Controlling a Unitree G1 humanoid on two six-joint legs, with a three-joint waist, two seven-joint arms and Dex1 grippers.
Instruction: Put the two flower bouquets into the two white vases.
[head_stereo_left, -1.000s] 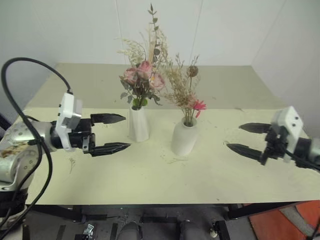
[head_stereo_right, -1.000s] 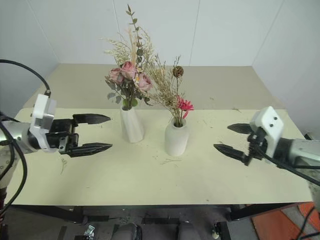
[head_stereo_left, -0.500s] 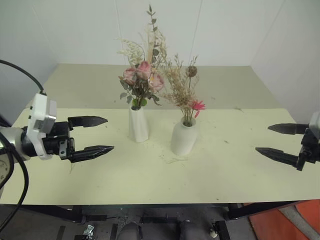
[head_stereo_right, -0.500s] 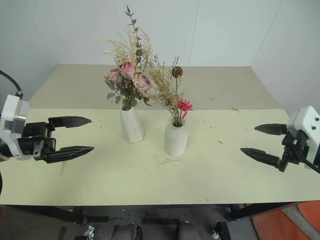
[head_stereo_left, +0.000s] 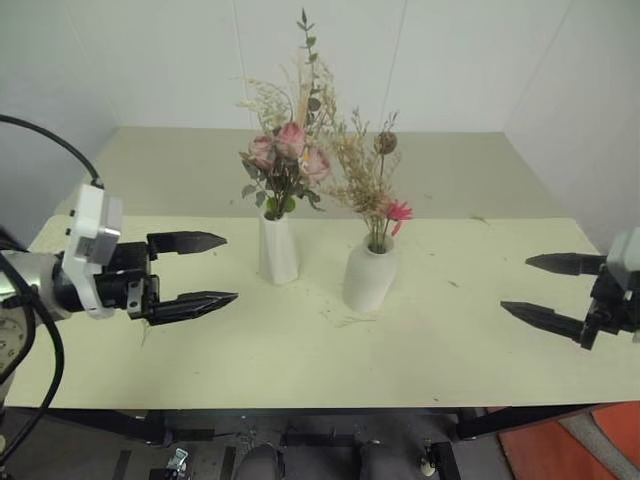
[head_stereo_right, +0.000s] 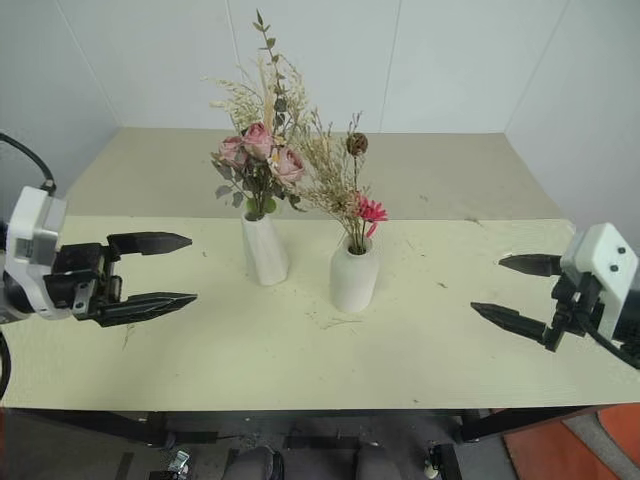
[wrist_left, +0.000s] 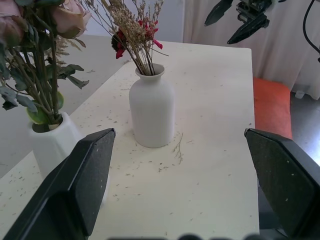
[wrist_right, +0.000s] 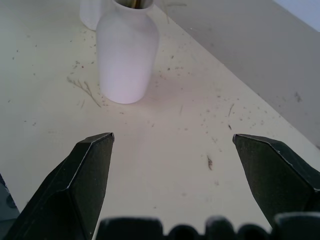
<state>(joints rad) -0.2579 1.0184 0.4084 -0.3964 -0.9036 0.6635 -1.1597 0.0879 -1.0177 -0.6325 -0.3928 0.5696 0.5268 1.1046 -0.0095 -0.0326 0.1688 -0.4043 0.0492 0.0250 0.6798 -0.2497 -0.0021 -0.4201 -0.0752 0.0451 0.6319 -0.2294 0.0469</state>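
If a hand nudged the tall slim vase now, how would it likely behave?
The tall slim vase probably tips easily: its narrow body carries the rose bouquet, which rises far above its mouth. It looks rigid, and its matte surface may grip rather than slip.

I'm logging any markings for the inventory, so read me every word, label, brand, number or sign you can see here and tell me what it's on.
No readable text in these pictures.
Tall slim vase: plain white, no label.
Rounded vase: plain white, no label.
Left gripper and right gripper: white housings and black fingers, no lettering visible.
Table and walls: no sign or number.
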